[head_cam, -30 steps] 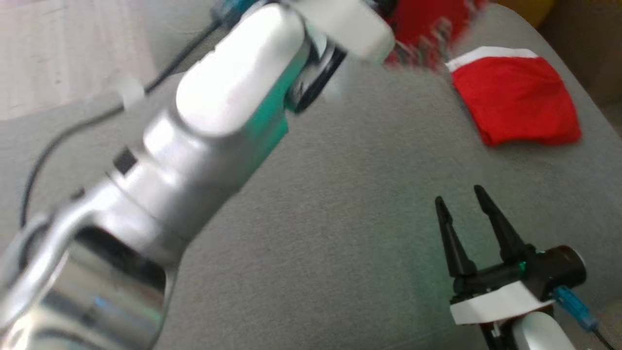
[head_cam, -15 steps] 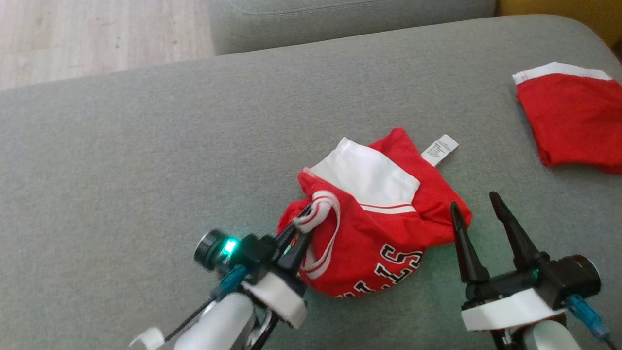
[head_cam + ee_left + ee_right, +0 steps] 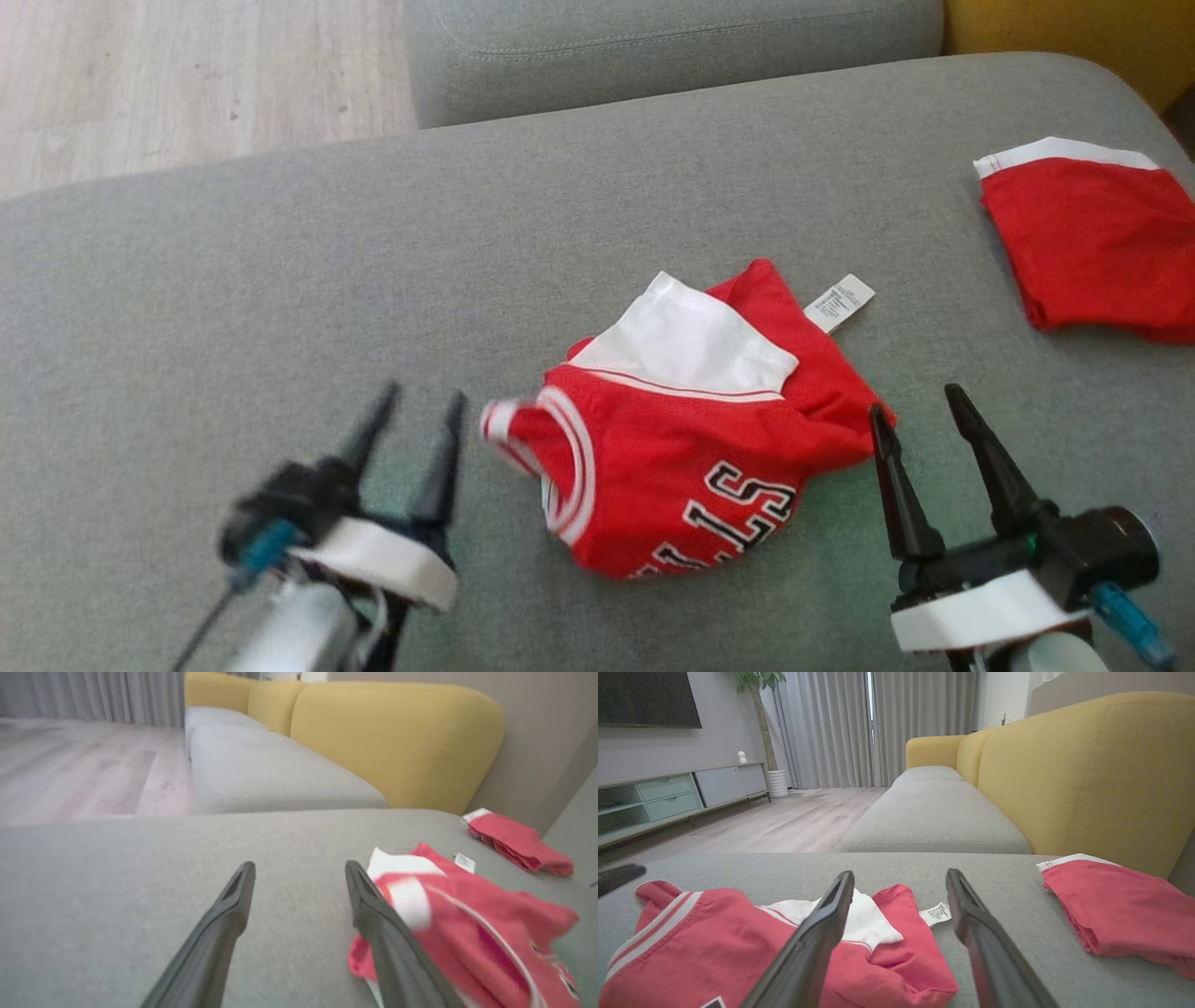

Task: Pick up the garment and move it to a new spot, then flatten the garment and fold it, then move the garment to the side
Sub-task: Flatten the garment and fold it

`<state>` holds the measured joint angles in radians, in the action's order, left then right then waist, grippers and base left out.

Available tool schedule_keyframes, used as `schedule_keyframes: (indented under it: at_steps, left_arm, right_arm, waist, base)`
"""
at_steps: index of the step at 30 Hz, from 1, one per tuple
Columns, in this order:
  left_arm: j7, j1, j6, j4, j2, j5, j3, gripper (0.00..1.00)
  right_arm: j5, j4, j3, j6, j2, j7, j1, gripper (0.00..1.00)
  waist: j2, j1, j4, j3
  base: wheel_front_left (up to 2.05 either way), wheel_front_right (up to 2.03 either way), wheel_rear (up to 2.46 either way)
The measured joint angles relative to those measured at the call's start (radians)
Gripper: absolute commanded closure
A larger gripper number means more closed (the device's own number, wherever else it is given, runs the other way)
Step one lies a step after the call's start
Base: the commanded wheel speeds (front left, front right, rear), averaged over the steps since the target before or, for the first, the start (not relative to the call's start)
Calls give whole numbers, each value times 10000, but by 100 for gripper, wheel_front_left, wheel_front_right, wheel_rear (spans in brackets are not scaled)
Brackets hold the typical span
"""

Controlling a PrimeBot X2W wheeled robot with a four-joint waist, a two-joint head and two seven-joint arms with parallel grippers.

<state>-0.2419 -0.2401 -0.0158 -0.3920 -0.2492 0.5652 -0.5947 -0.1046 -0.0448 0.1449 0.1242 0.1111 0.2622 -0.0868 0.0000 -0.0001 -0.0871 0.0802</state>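
The jersey (image 3: 691, 448) lies crumpled in the middle of the grey sofa seat (image 3: 280, 280). It is red with a white panel on top, black letters on its near side, and a white label (image 3: 840, 303) sticking out at the far edge. The left tool (image 3: 424, 392) stands just left of it, blurred, its two fingers spread with nothing between them. The striped armhole sits close beside it, and I cannot tell whether they touch. The right tool (image 3: 915, 401) is at the jersey's right corner, fingers wide apart, holding nothing. A folded red garment (image 3: 1092, 243) sits well apart at the seat's far right.
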Motion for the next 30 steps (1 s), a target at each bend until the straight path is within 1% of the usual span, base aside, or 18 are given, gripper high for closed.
schedule_keyframes:
  at_steps: [2, 4, 6, 9, 11, 13, 16, 18, 22, 25, 26, 27, 30]
  left_arm:
    - [111, -89, 364, 468, -184, 17, 366, 0]
    - [301, -323, 560, 777, -169, 10, 430, 0]
    - [690, -740, 619, 838, 27, 0, 332, 0]
    - [1540, -1345, 702, 675, 443, -119, -215, 0]
    - [2104, -1471, 775, 497, 788, -119, -583, 0]
    - [2604, -1417, 1018, 291, 1041, -222, -934, 0]
    - [2949, -1273, 1425, 174, 1020, -384, -1093, 0]
    - [3051, -1026, 1597, 224, 1016, -322, -1078, 0]
    - [3438, -295, 1801, 460, 1032, 19, -1091, 0]
    - [3567, 7, 1808, 614, 1039, 182, -1120, 0]
    - [3580, 14, 1764, 654, 1049, 244, -1131, 44]
    - [3578, 4, 1733, 717, 1064, 267, -1129, 100]
    - [3494, -11, 1634, 757, 1133, 295, -1135, 100]
  right_arm:
    - [0, 8, 2, 0, 0, 0, -81, 0]
    - [0, 10, 6, 0, 4, 0, -89, 0]
    - [0, 10, 44, 0, 19, 0, -88, 0]
    - [0, 12, 136, 0, 48, 0, -71, 0]
    - [0, 10, 190, 0, 90, 0, -46, 0]
    - [0, 10, 211, 0, 159, 0, -39, 0]
    - [-2, 10, 226, 0, 222, 0, -36, 0]
    - [0, 12, 245, 0, 228, 0, -38, 0]
    - [-2, 12, 232, 0, 236, 0, -46, 0]
    - [-2, 13, 236, 0, 236, 0, -50, 0]
    - [-2, 13, 244, 0, 236, 0, -50, 0]
    - [-2, 13, 249, 0, 236, 0, -48, 0]
    - [-2, 13, 307, 0, 236, 0, -42, 0]
  waist:
    - [0, 0, -29, 20]
    - [0, 0, -48, 57]
    - [0, 1, -61, 101]
    - [0, 1, -113, 165]
    - [0, 2, -172, 219]
    - [0, 1, -216, 263]
    - [0, 2, -229, 285]
    - [0, 1, -202, 271]
    - [0, 1, -86, 231]
    - [0, 1, -38, 232]
    - [0, 1, -33, 239]
    - [0, 1, -33, 244]
    - [0, 1, -65, 251]
  base:
    - [0, 0, 0]
    - [0, 0, 0]
    - [0, 0, 0]
    - [0, 0, 0]
    - [0, 0, 0]
    - [0, 0, 0]
    - [0, 0, 0]
    - [0, 0, 0]
    - [0, 0, 0]
    - [0, 0, 0]
    - [0, 0, 0]
    - [0, 0, 0]
    - [0, 0, 0]
